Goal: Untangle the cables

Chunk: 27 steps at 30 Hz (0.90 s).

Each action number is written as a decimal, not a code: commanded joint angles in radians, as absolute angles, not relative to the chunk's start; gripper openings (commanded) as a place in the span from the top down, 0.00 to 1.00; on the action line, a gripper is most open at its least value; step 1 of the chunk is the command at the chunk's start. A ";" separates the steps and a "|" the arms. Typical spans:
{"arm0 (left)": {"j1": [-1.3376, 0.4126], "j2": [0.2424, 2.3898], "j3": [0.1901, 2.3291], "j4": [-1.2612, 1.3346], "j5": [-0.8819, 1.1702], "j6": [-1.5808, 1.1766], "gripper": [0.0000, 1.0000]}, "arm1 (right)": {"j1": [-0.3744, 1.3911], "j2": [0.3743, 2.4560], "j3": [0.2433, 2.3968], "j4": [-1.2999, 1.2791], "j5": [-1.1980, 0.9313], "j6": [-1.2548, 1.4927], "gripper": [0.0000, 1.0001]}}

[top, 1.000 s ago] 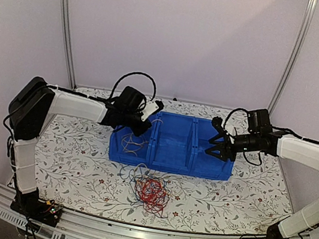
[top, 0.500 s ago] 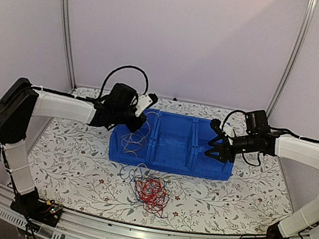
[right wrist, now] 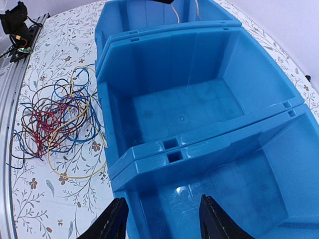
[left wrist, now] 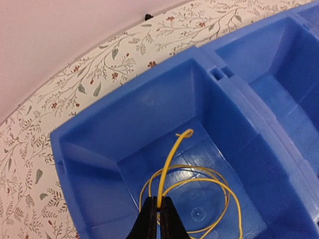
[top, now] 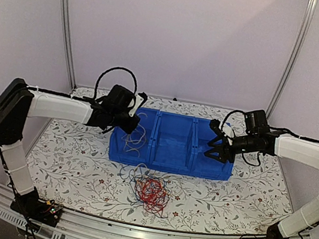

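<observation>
We see a floral table (top: 80,161) carrying a blue three-compartment bin (top: 167,164). The left arm (top: 64,107) reaches in from the left over the bin's left compartment, and the right arm (top: 300,151) stretches in from the right over the right compartment. On the table just near of the bin lies the tangle of cables (top: 151,191), red, blue and yellow. The left fingers (left wrist: 151,221) are pressed together on a yellow cable (left wrist: 169,159) that loops on the left compartment's floor. The right fingers (right wrist: 115,219) stand wide apart, holding nothing. A second ago the left fingers were partly open, further right by the divider; the right arm has not moved.
</observation>
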<state>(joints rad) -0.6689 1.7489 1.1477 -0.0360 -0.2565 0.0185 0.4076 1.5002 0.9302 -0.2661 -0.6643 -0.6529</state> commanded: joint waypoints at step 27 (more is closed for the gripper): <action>-0.799 1.157 0.927 -0.091 -0.680 -0.168 0.00 | 0.816 1.477 0.912 -0.424 -0.399 -0.915 0.48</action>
<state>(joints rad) -0.8043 1.2049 0.9207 -0.1616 -0.4870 -0.1349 0.7544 1.4162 0.9463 -0.3958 -0.5690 -0.8398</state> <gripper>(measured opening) 0.997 0.516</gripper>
